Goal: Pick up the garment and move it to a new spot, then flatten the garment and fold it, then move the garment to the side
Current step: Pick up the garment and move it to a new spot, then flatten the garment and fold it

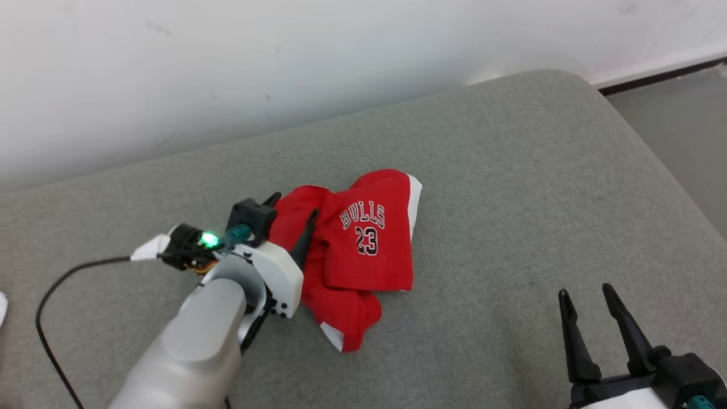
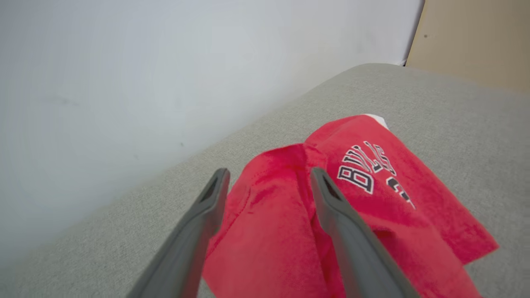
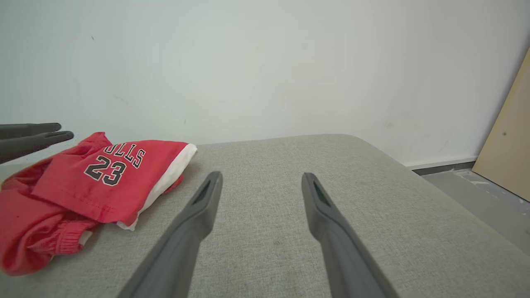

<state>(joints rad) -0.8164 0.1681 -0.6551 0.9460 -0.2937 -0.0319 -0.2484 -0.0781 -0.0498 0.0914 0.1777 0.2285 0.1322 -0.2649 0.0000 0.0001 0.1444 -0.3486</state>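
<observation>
The garment (image 1: 363, 255) is a red piece with white trim and "BULLS 23" printed on it. It lies crumpled in the middle of a grey cushioned surface (image 1: 511, 170). My left gripper (image 1: 292, 211) hovers over the garment's left part, open, its two fingers straddling a raised red fold without pinching it. In the left wrist view the left gripper (image 2: 269, 171) stands wide apart above the garment (image 2: 372, 198). My right gripper (image 1: 585, 292) is open at the lower right, well clear of the cloth. The right wrist view has the right gripper (image 3: 261, 176) open over bare cushion, the garment (image 3: 83, 182) to its left.
A white wall (image 1: 227, 68) runs along the cushion's far edge. A black cable (image 1: 51, 295) trails from my left wrist over the cushion. Grey floor (image 1: 681, 113) lies past the right edge, and a tan board (image 3: 509, 140) leans there.
</observation>
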